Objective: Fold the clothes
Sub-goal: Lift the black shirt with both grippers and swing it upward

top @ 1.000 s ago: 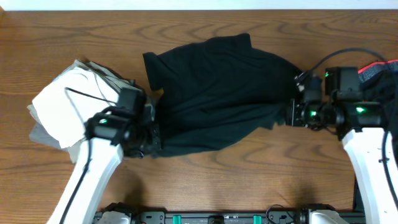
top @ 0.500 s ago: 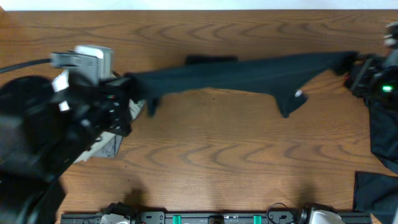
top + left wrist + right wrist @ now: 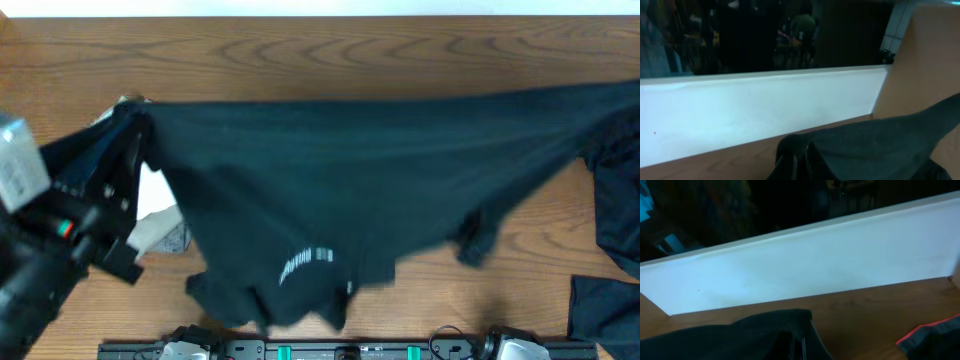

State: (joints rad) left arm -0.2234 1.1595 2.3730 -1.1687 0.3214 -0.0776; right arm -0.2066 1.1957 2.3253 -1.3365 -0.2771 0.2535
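A black T-shirt with a small white print hangs in the air, stretched wide across the overhead view above the wooden table. My left gripper is shut on its left corner. The cloth wraps the fingers in the left wrist view. My right gripper is beyond the right edge of the overhead view. In the right wrist view it is shut on the shirt's other corner. The shirt hides most of the table below it.
A pile of white and grey clothes lies at the left, partly behind the shirt. Dark clothes lie at the right edge, and a dark garment with a red trim shows in the right wrist view. A white wall borders the table's far side.
Both grippers have lifted the black shirt off the table and pulled it taut. It now hangs spread wide and closer to the overhead camera. The left arm has swung out to the left.
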